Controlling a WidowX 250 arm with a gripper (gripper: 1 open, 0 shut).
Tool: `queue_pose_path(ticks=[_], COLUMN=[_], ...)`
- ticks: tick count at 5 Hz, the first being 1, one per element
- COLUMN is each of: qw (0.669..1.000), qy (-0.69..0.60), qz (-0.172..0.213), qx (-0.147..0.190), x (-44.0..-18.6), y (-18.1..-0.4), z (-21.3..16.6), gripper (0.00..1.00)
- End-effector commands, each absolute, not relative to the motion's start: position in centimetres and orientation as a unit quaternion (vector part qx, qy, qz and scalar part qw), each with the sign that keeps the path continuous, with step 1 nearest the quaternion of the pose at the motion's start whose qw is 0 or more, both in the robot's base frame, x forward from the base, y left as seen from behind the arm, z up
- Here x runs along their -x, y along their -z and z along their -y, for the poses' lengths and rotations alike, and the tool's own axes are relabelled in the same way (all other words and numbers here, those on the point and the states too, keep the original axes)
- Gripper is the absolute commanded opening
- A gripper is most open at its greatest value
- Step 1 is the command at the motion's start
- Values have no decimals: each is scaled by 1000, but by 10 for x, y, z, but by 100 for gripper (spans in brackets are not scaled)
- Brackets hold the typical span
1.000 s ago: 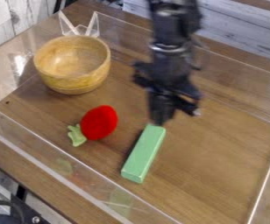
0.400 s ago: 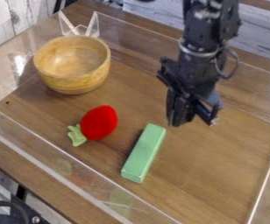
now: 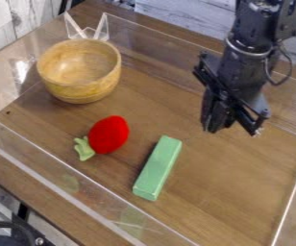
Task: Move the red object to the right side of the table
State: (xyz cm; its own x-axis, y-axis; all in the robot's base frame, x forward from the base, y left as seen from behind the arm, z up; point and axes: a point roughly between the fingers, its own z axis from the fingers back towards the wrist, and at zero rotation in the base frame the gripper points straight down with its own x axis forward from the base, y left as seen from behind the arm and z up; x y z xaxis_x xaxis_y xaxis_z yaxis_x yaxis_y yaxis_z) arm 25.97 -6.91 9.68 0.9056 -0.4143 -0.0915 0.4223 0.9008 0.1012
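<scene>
The red object (image 3: 109, 134), a small rounded strawberry-like toy with a light green stem, lies on the dark wood table (image 3: 177, 91) left of centre, near the front wall. My black gripper (image 3: 232, 123) points straight down over the right half of the table, well to the right of the toy and a little above the surface. Nothing shows between its dark fingers, and I cannot make out whether they stand apart or together.
A wooden bowl (image 3: 79, 69) stands at the back left. A long green block (image 3: 159, 167) lies slanted just right of the toy, between it and the gripper. Low clear acrylic walls (image 3: 61, 183) edge the table.
The arm has travelled to the right across the table, away from the red toy. The toy, the green block and the bowl have stayed where they were.
</scene>
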Motion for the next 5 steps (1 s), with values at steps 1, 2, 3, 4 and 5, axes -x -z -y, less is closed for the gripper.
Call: queue_pose_path(ticks=[1,2,3,4,5], qw=[981,980,979,979,979], qy=[179,181,178,172,165], qz=[4,10,11,12,11], qx=[-71,-85,-96,-109,-122], x=[-270,-271,-267,-265,-261], y=[-119,-112,-106,-100,-118], z=[64,62,60,56,59], gripper=[0,0,0,0,0])
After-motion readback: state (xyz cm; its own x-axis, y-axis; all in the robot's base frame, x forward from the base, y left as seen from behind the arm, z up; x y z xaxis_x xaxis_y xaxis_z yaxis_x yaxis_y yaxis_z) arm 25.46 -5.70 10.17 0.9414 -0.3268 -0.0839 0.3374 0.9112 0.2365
